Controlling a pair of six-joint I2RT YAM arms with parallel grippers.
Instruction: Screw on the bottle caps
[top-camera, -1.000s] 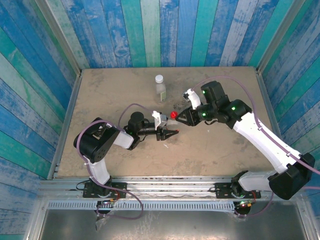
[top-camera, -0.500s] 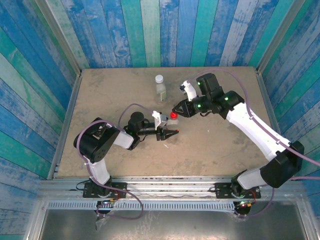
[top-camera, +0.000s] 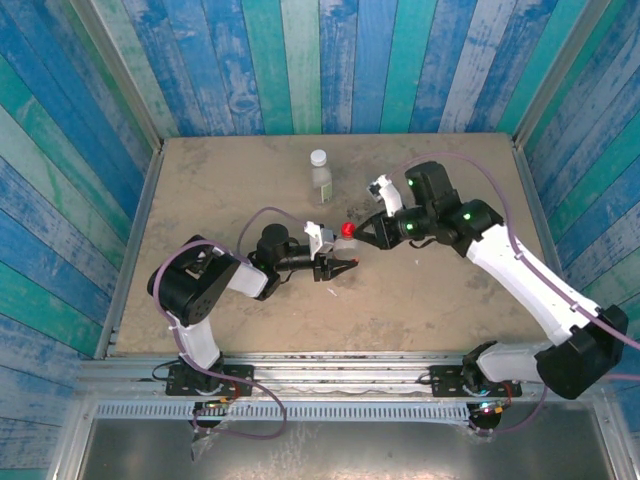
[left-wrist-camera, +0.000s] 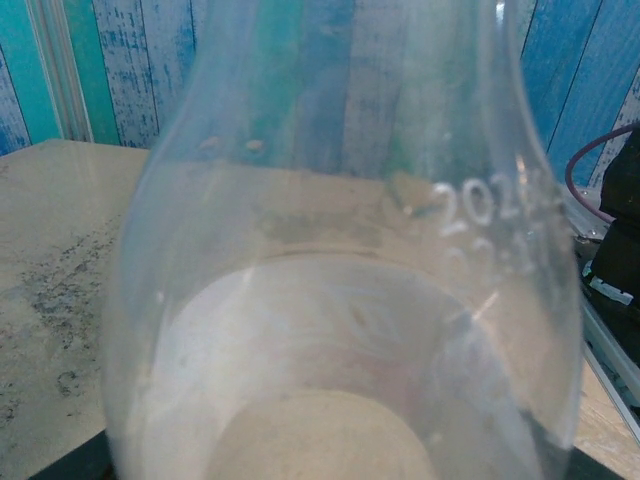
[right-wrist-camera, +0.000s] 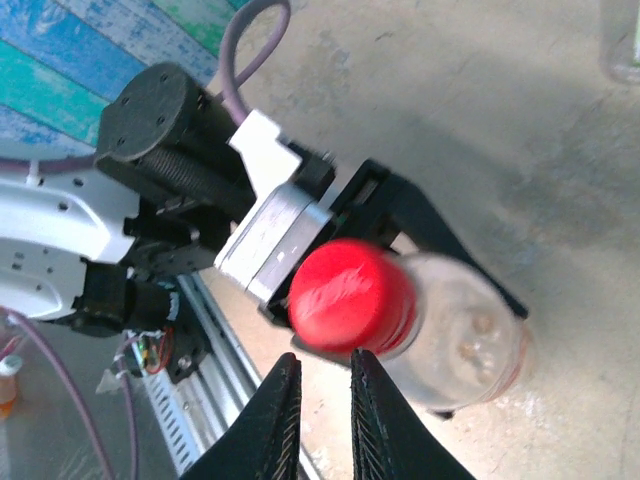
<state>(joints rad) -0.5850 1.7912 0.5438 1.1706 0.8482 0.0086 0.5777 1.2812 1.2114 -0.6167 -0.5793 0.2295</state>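
Top view: left gripper holds a bottle upright mid-table, apparently steadying it for the right gripper beside its red cap; a white-capped bottle stands apart, farther back. Left wrist view: clear bottle wall close up, so the jaws look clamped on it. Right wrist view: right fingers nearly together, empty, just short of the red cap, likely between twists.

The held bottle stands mid-table between the left gripper at its 7 o'clock and the right gripper at its 2 o'clock. A second, capped bottle stands well apart at 11 o'clock.
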